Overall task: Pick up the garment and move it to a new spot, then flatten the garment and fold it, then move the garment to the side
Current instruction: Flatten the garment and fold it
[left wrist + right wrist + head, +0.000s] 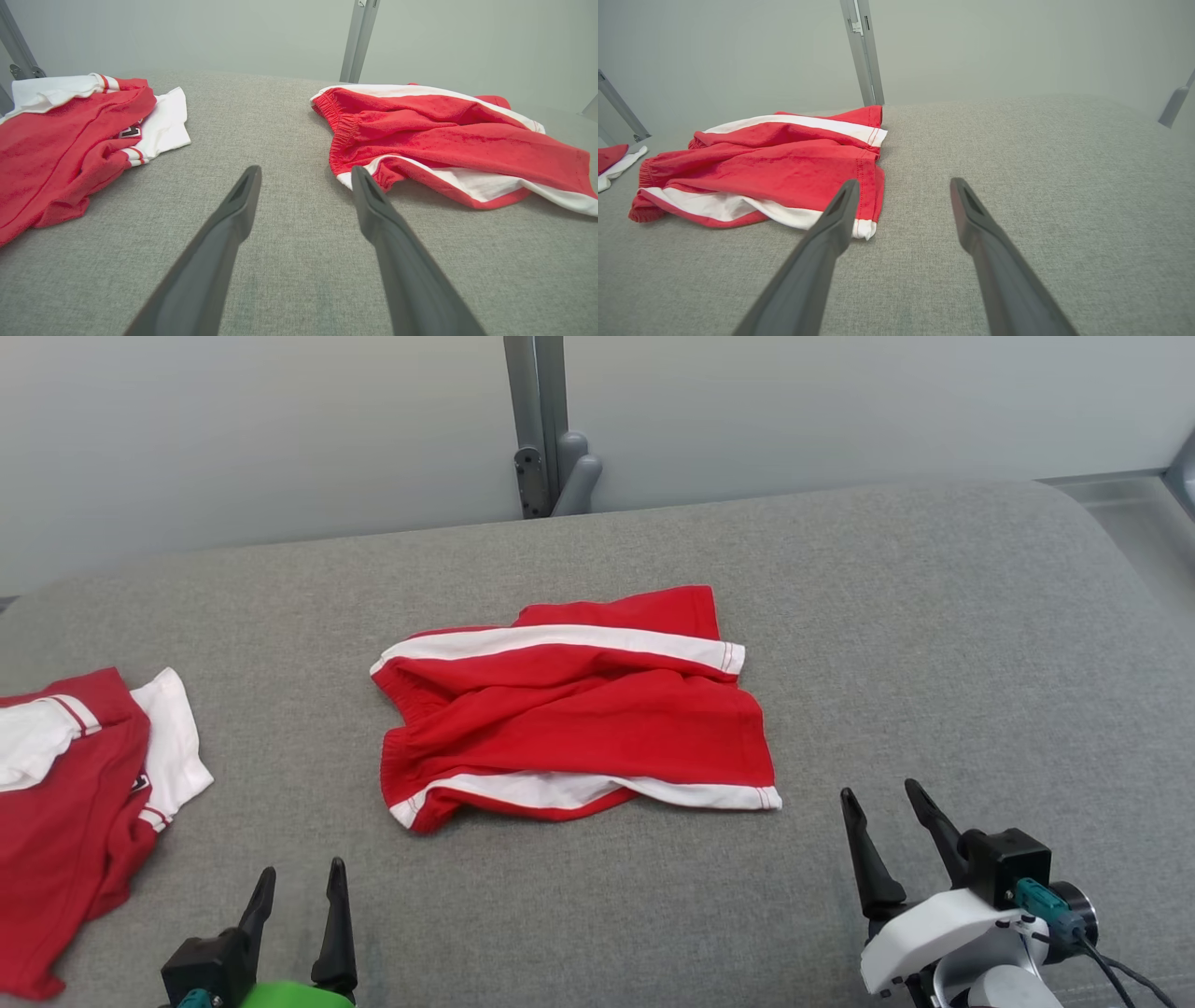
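Fingers first: the left fingers (333, 924) are spread wide with nothing between them, and the right fingers (864, 859) are just as wide and just as empty. Both pairs hang low over the grey padded surface (934, 644) at the near edge, not touching any cloth. The red shorts (579, 719) with the white stripes lie in the middle of the surface, waistband toward the left, leg hems toward the right. They look pretty rumpled and not folded yet, so I'd guess the flattening, the fold and the slide to the side are what's left. Off on the left edge is a red and white shirt (75, 784), well apart from the shorts.

What I'd worry about: pinch only the top layer and the bottom layer stays behind as it lifts. Drag it instead and that grippy-looking weave could bunch the bottom layer up. Go left too far and it lands on the shirt. Dive too steeply and the long tips could dig into the padding.

Pose-wise, both arms reach in from the near side with fingers pointing away from the robot. The left pair sits in front of the gap between shirt and shorts, near the waistband corner. The right pair is near the lower right hem corner, leaning a bit left.
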`<state>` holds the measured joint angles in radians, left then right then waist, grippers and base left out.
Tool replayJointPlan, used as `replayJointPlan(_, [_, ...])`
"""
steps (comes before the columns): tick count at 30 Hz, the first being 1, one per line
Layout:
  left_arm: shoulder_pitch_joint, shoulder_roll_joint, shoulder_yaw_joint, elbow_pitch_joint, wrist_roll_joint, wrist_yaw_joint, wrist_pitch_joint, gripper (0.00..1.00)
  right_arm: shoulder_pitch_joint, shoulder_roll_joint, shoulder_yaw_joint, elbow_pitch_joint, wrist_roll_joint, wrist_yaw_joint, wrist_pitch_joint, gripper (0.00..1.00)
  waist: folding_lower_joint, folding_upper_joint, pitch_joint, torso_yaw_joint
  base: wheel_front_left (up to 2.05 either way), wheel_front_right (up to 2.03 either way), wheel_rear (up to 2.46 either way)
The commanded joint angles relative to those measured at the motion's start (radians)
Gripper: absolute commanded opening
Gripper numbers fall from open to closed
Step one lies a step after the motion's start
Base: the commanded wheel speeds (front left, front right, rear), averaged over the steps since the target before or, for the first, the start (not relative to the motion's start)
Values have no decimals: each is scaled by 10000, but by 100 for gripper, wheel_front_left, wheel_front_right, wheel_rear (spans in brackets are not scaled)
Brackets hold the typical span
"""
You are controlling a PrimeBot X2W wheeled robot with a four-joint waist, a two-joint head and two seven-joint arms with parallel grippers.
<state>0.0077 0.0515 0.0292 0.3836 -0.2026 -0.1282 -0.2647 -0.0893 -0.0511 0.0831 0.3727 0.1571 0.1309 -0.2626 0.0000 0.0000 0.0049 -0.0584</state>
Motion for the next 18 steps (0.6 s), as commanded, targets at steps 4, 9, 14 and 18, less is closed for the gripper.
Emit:
replayJointPlan(4, [294, -2, -80, -197, -243, -28, 5, 100, 266, -12, -89, -70, -87, -3, -32, 100, 0, 0, -246, 156, 0, 0, 0])
replayJointPlan(9, [351, -3, -202, -230, -320, -30, 5, 100, 277, -10, -106, -55, -109, -3, -32, 100, 0, 0, -238, 135, 0, 0, 0])
replayJointPlan(14, [-40, 2, -801, -19, -994, -30, 5, 100, 57, -6, 232, 190, -27, -3, -32, 100, 0, 0, 118, 153, 0, 0, 0])
replayJointPlan(18, [-547, 11, -1158, 55, -1216, -31, 5, 100, -369, -11, 569, 421, 75, -3, -32, 100, 0, 0, 746, 215, 0, 0, 0])
